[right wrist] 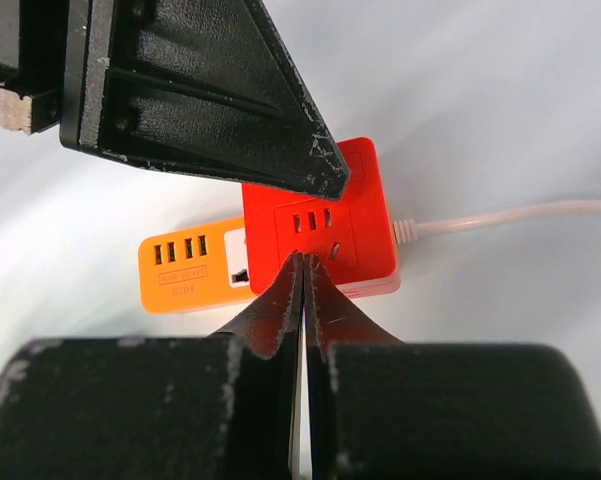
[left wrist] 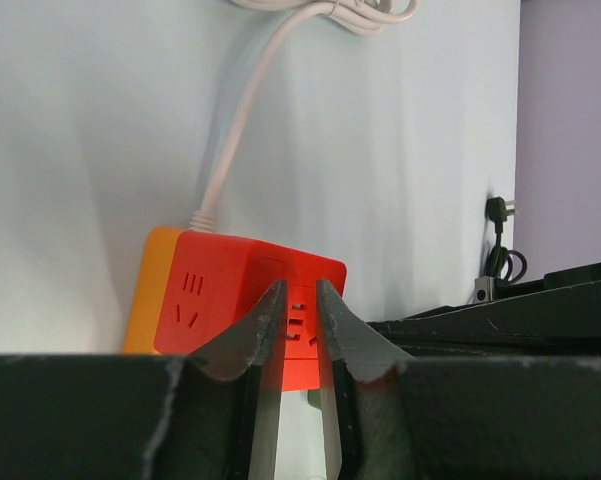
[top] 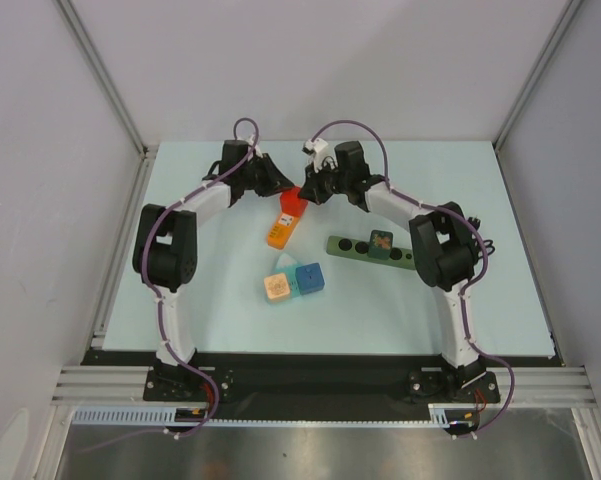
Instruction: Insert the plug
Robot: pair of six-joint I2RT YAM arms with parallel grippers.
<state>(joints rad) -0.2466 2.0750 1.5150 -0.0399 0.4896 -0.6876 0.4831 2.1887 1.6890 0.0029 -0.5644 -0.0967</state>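
Note:
A red cube socket adapter (top: 293, 203) sits on the far end of an orange power strip (top: 279, 233) at the table's middle back. In the left wrist view my left gripper (left wrist: 298, 287) is narrowly open, its tips at the red adapter (left wrist: 215, 295), with nothing between them. My right gripper (right wrist: 305, 257) is shut and empty, its tips just over the adapter's socket face (right wrist: 325, 225). The orange strip (right wrist: 185, 262) shows USB ports. A white cable (right wrist: 510, 213) leaves the adapter end. The left gripper's finger (right wrist: 270, 140) touches the adapter's top corner.
A dark green bar with round holes (top: 365, 247) lies right of the strip. A blue cube (top: 309, 279) and an orange-faced cube (top: 276, 290) sit nearer the front. A black plug with cord (left wrist: 498, 212) lies by the right arm. The white cable coils at the back (left wrist: 330, 12).

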